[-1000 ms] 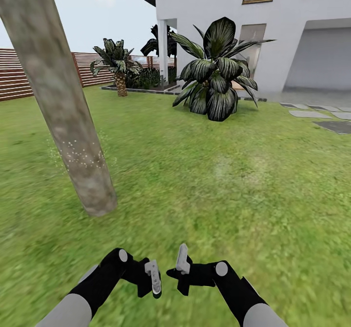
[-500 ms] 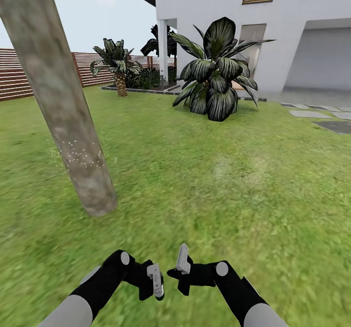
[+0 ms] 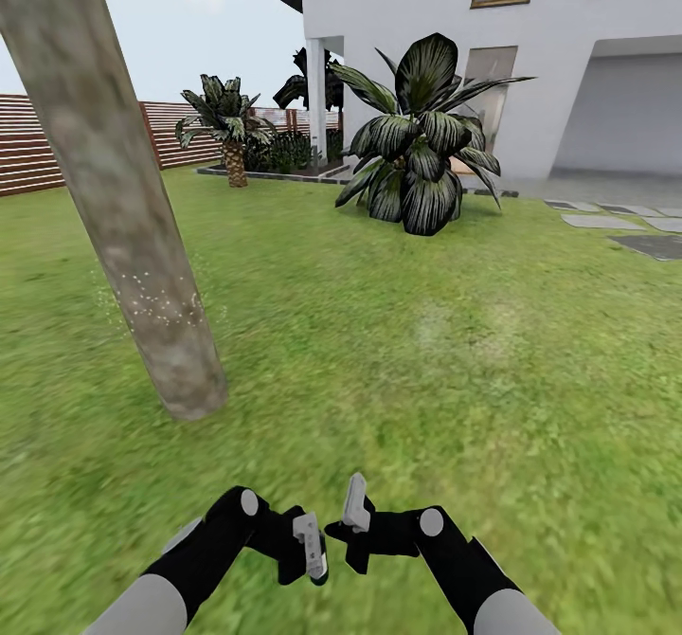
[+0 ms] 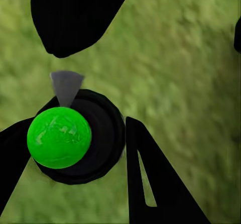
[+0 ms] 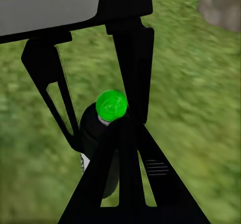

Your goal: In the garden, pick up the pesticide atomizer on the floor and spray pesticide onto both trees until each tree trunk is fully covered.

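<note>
1. Pesticide atomizer (image 4: 59, 137): black body with a bright green ball on top, pinched between the fingers of the left pincer (image 3: 310, 548), low over the grass in front of the robot. In the right wrist view the same green ball (image 5: 111, 105) sits between two black fingers.
2. Right pincer (image 3: 352, 518): just beside the left one, fingers pressed together to a point, holding nothing.
3. Tree trunk (image 3: 123, 227): thick, grey-beige mottled with brown, rising from the lawn ahead and to the left, near the arms. Dotted with fine white specks low down.
4. Lawn (image 3: 455, 351): wide green grass all round, slightly patchy.
5. Further off: a large broad-leaved plant (image 3: 421, 142) before a white house (image 3: 568, 57), a small palm (image 3: 227, 128) to its left.
6. Brown slatted fence (image 3: 33, 152) along the left edge of the garden; grey paving slabs (image 3: 625, 227) at the right; pale sky above.
</note>
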`<state>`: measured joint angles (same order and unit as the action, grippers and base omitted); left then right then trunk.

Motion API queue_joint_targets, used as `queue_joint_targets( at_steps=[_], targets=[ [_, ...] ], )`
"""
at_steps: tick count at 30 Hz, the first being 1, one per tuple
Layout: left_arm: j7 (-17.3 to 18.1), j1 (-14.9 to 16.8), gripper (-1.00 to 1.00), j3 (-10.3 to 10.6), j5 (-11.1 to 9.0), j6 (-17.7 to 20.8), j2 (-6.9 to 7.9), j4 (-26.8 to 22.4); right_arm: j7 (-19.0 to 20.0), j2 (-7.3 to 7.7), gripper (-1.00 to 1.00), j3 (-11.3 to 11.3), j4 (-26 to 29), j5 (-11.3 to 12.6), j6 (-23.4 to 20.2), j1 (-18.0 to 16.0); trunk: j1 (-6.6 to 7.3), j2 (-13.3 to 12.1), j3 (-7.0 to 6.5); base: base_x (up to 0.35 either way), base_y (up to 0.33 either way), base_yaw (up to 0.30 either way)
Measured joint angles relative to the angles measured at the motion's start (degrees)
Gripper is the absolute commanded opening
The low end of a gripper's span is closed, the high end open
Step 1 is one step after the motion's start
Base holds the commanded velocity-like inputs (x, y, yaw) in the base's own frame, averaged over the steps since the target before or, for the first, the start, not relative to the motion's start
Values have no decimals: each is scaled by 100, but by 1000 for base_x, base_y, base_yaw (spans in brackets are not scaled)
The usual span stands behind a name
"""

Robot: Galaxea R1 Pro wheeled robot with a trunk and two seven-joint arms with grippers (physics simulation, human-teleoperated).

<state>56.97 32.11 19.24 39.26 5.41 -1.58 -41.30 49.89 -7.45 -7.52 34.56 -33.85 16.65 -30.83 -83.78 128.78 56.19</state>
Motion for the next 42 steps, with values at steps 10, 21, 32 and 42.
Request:
queue_joint_targets(
  at_steps=[10, 21, 32, 42],
  targets=[
    [-1, -5, -100, -12, -10, 7, -40, 0, -1, 0, -100, 2, 0, 0, 0, 0, 0, 0, 0, 0, 0, 0],
    [-2, 4, -100, -34, -14, 15, -44, 0, 0, 0, -100, 3, 0, 0, 0, 0, 0, 0, 0, 0, 0, 0],
    [-2, 4, -100, -36, -164, 16, -43, 0, -9, 0, -100, 5, -1, 0, 0, 0, 0, 0, 0, 0, 0, 0],
    [-35, -4, -100, -39, -82, 2, 110, 124, -9, 0, -100, 7, 0, 8, 0, 0, 0, 0, 0, 0, 0, 0]
  ],
)
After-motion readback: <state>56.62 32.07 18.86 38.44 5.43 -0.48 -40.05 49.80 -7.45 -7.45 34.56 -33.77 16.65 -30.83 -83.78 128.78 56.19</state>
